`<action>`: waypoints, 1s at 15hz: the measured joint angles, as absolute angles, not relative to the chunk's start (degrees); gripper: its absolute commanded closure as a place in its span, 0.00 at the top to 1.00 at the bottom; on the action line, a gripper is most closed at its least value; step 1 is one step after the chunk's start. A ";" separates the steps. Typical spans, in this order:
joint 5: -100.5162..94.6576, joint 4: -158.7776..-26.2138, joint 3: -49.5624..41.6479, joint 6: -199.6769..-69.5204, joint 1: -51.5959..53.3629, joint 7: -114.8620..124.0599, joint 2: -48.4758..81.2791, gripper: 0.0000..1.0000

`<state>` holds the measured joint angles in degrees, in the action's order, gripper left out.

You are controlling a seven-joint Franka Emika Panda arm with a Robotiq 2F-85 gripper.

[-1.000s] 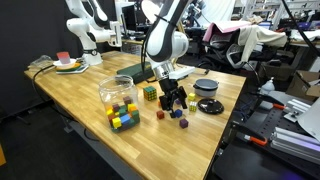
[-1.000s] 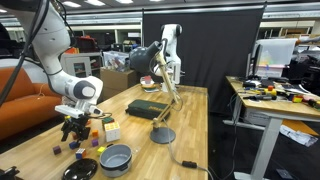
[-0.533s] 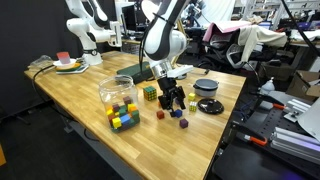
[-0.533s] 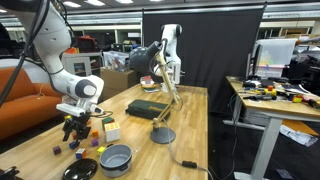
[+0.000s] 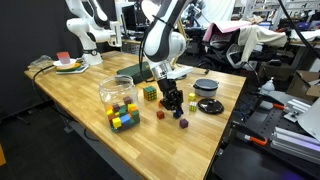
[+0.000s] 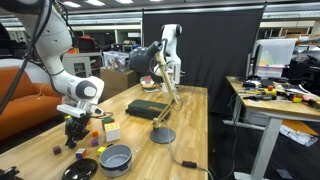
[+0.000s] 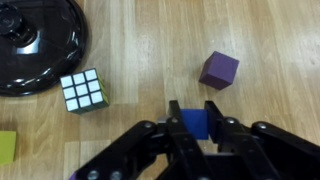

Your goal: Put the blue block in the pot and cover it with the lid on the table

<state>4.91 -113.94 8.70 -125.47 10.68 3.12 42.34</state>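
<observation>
Tool (image 7: 193, 108) lower, tight around blue block (image 7: 193, 124)

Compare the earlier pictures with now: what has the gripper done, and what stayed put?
The gripper dropped slightly towards the table, and its fingers drew in against the blue block, which still rests there. The pot, lid, jar and purple cube have not moved.

Dark blue block (image 7: 195, 123), purple cube (image 7: 219, 70), black lid (image 7: 40, 45)
</observation>
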 measured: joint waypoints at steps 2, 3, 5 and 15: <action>4.91 -113.90 8.64 -125.46 10.68 3.12 42.34 0.07; 4.91 -113.90 8.60 -125.46 10.68 3.12 42.34 0.07; 4.91 -114.02 8.60 -125.55 10.68 3.13 42.02 0.07; 14.82 -131.10 7.93 -134.28 7.51 6.72 21.99 0.07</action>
<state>14.82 -131.10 7.93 -134.28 7.51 6.72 21.99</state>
